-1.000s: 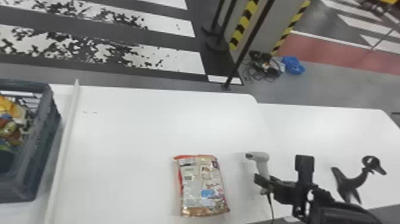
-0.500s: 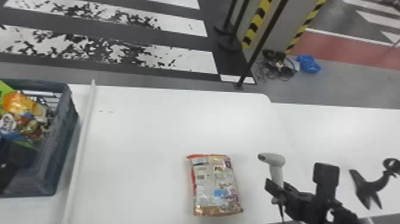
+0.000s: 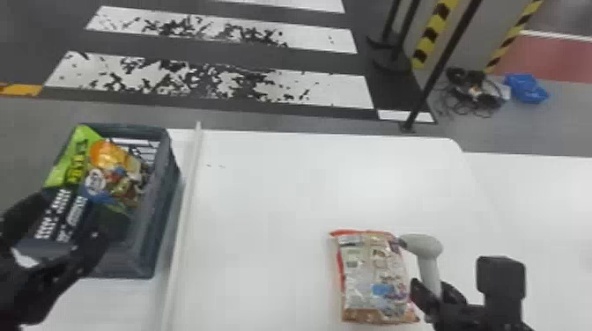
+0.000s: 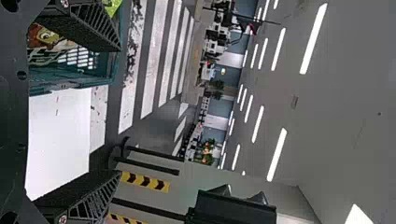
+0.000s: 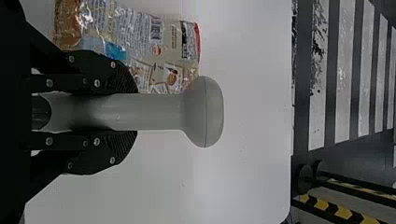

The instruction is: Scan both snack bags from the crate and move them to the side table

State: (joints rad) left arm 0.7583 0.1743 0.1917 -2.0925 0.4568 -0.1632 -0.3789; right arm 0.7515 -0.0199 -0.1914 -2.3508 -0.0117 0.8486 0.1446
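Snack bag [image 3: 374,277] right of crate [image 3: 160,211]

Worn white-painted floor stripes [image 3: 343,90] at 11 o'clock in head view; slim blk upright posts [image 3: 445,61] at 1; tangled blk cables [image 3: 467,79] on floor at 2, w/ crumpled blue bundle [image 3: 526,90] just beside.

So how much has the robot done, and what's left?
One snack bag is out on the table; whether it's scanned, I can't tell. The right gripper holds the scanner. Likely left: fetching one of the bags in the crate, near the open left gripper.
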